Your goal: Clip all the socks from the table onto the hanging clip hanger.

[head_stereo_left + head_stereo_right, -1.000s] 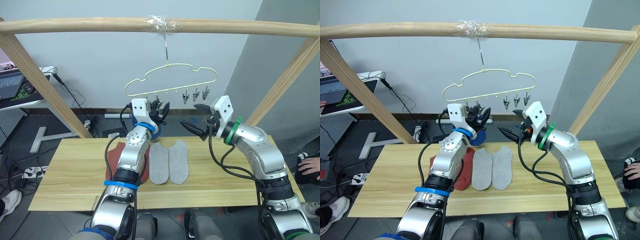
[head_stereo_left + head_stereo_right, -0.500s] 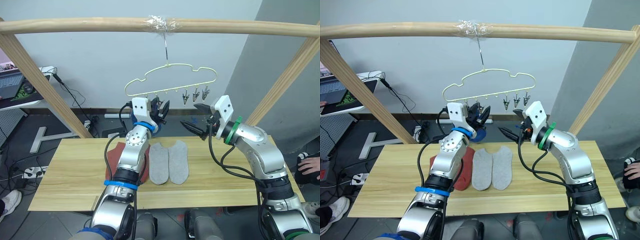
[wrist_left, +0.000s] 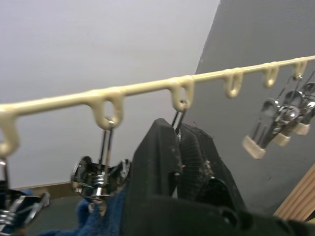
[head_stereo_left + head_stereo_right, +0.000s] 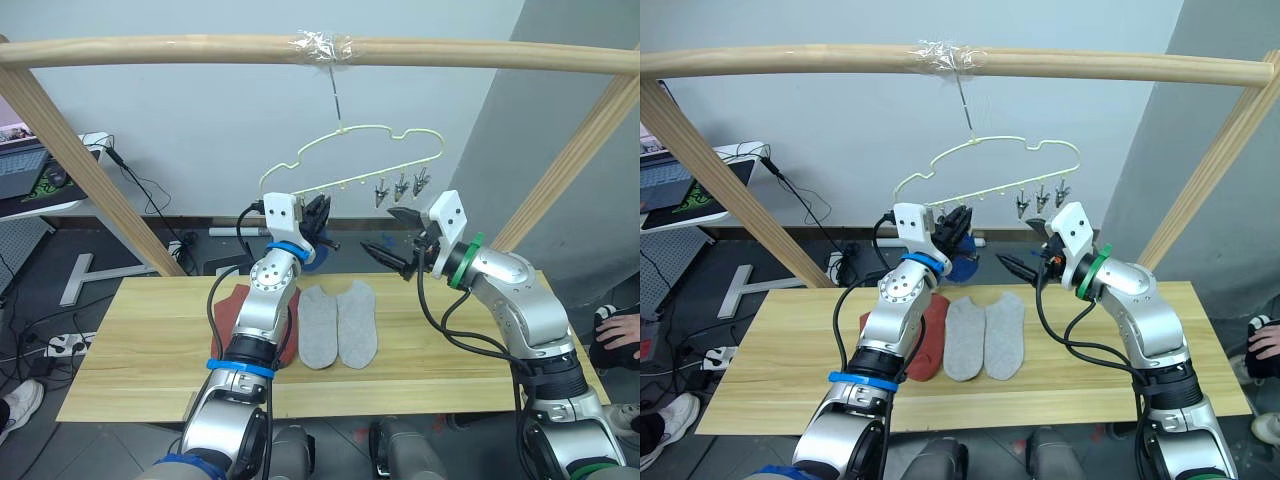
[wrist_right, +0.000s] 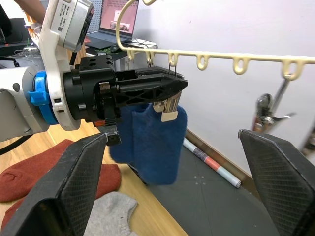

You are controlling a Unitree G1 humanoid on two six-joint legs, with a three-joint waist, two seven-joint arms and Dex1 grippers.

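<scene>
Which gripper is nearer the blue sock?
Left. The left gripper is shut right above the blue sock at its clip; the right gripper hangs open, apart to its right.

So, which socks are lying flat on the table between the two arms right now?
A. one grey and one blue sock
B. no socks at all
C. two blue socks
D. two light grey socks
D: two light grey socks lie side by side on the table, right of the red ones.

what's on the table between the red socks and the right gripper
Two grey socks lie side by side there, right of the red socks and below-left of the open right gripper, seen from the head cameras.
</scene>
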